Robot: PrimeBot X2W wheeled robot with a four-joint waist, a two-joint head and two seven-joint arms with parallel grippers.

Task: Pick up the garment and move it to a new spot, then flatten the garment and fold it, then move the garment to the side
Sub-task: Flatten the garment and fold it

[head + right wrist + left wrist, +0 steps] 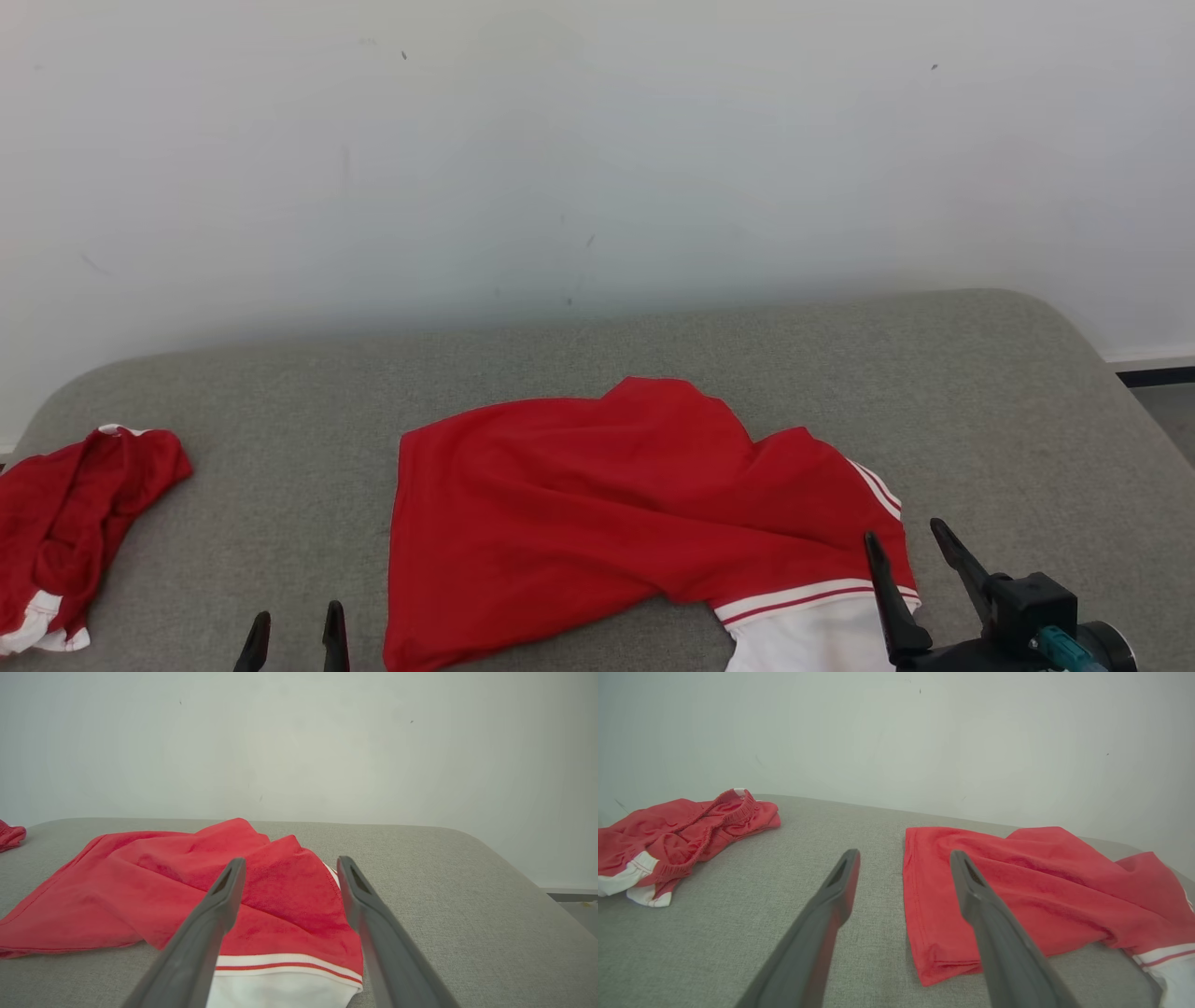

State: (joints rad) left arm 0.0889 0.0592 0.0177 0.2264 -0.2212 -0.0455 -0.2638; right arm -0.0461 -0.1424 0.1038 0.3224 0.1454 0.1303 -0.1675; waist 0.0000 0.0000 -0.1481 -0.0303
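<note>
Now the garment (597,504) lies rumpled at the middle of the bench (280,392), while the left fingers (333,637) and right fingers (885,581) hang spread and empty by its front corners, likely so each can pinch a side and lift evenly.

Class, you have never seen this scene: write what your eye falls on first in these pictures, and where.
The red garment with its white striped band, spread rumpled across the middle of the grey padded surface, stands out first. A crumpled red garment lies apart at the far left. The right gripper, open, points at the striped band; the left gripper, open, is beside the spread garment's left edge.
</note>
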